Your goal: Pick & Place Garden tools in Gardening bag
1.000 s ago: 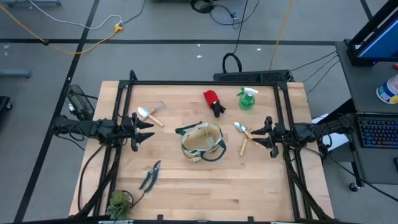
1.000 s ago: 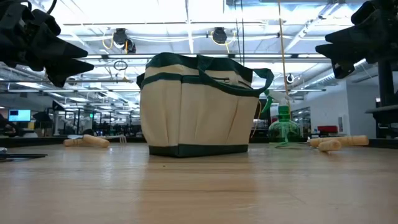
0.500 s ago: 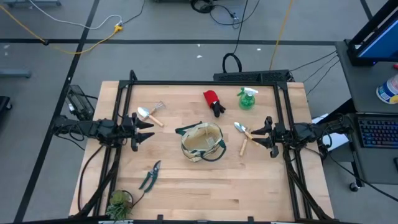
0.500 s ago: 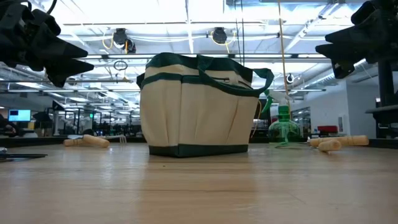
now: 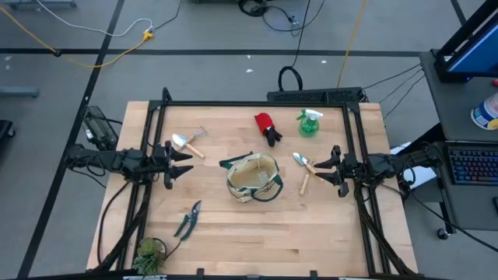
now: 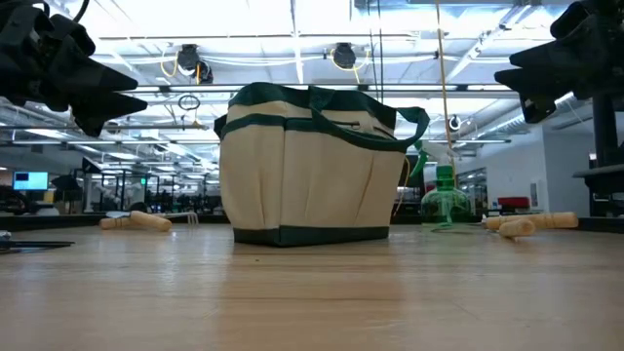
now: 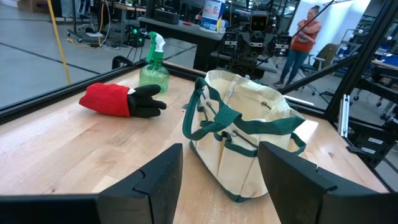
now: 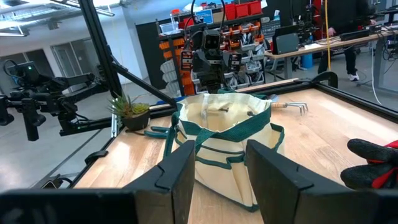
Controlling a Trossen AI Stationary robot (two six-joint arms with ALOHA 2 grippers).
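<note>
Both sets of jaws stand spread with nothing between them. The left gripper point(image 5: 184, 165) hangs to the left of the gardening bag point(image 5: 253, 178), and the right gripper point(image 5: 320, 172) hangs to the bag's right, each pointing at the bag from well apart and raised off the wooden table point(image 5: 257, 233).

The gardening bag stands upright near the table's middle, its mouth open and its green loop handles flopped over the rim. From above, its inside shows only pale canvas; from the right wrist view a few small dark marks show on the far inner wall, and I cannot tell what they are.

Around the bag lie the tools. A trowel point(image 5: 304, 170) lies just right of it, under the right gripper. Another trowel point(image 5: 187, 145) and a small rake point(image 5: 197, 134) lie left and behind it. The red-and-black glove point(image 5: 267, 127) and the green spray bottle point(image 5: 309, 123) sit behind it. The pruning shears point(image 5: 187, 221) lie in front and left, with a leafy plant point(image 5: 149, 254) beyond them at the table's near left corner.
</note>
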